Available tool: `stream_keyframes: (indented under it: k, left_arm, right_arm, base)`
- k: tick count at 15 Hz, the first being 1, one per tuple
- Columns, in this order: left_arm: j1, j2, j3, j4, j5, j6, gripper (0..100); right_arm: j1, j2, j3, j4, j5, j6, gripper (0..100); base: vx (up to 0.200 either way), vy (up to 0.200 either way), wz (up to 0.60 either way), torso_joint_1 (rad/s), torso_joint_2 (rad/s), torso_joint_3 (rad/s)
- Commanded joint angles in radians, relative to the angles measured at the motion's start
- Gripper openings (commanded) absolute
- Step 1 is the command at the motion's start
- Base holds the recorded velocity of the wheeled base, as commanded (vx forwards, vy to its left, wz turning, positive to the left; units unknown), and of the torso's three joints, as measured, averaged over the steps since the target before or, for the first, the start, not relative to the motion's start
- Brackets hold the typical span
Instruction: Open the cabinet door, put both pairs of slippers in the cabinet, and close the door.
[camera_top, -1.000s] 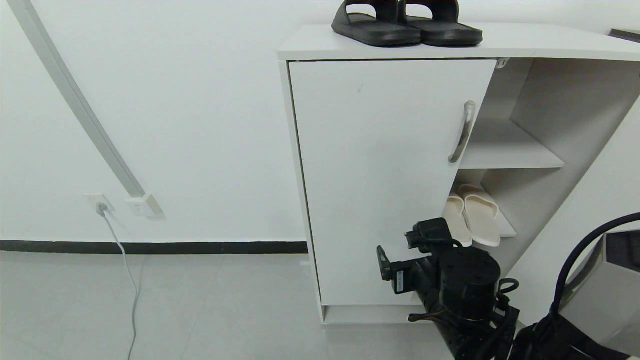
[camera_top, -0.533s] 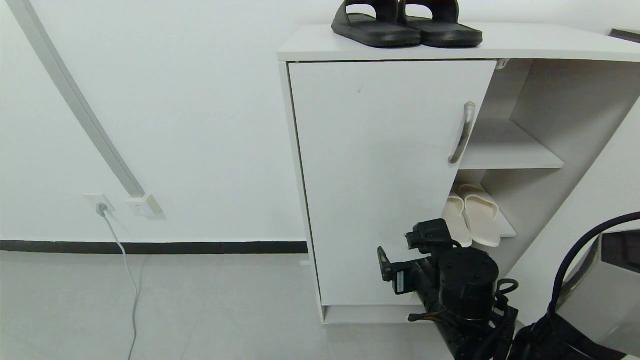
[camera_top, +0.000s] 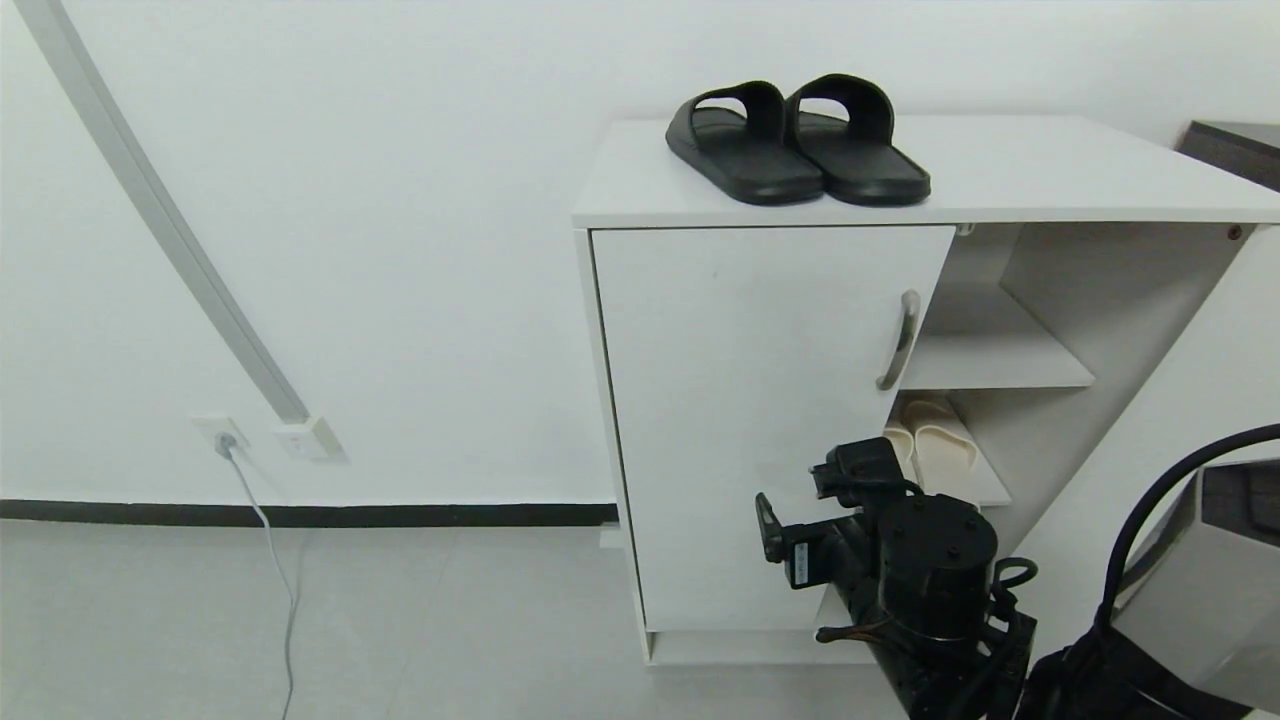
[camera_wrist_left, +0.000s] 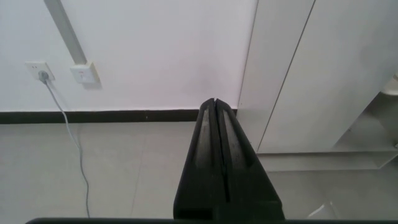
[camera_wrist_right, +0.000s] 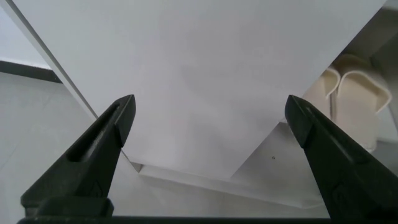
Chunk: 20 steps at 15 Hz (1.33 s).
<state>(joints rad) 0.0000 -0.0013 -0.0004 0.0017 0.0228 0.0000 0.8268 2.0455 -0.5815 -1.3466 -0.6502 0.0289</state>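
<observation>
Looking at the cabinet (camera_top: 1050, 160), you have the black slippers (camera_top: 800, 140) side by side on its top, toward the left end. The left door (camera_top: 760, 420) is closed, with its handle (camera_top: 898, 340) along its right edge. The right door (camera_top: 1180, 430) stands swung open toward the near right. Inside the open half, the cream slippers (camera_top: 930, 440) lie together on the lower shelf, under a bare upper shelf (camera_top: 1000, 360).

Your right arm (camera_top: 920, 560) is low and near, in front of the closed door's lower right corner. The right gripper (camera_wrist_right: 210, 106) is spread wide and holds nothing; it faces the bottom of that door, with the cream pair off to one side. Your left gripper (camera_wrist_left: 215, 102) has its fingers pressed together, with nothing between them, and points at the floor left of the cabinet. A wall socket (camera_top: 222, 437) with a cable (camera_top: 275, 540) is farther left.
</observation>
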Motion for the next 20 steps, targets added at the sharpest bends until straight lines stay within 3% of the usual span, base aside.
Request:
stream_keyframes:
  k: [1, 20]
  left_arm:
    - [0.000, 0.001, -0.001, 0.000, 0.000, 0.000, 0]
    - [0.000, 0.001, -0.001, 0.000, 0.000, 0.000, 0]
  right_arm:
    - [0.000, 0.002, 0.000, 0.000, 0.000, 0.000, 100]
    - [-0.012, 0.016, 0.002, -0.002, 0.000, 0.002, 100]
  base:
    - [0.000, 0.000, 0.00, 0.124, -0.45, -0.339]
    - [0.000, 0.000, 0.00, 0.193, -0.51, -0.320]
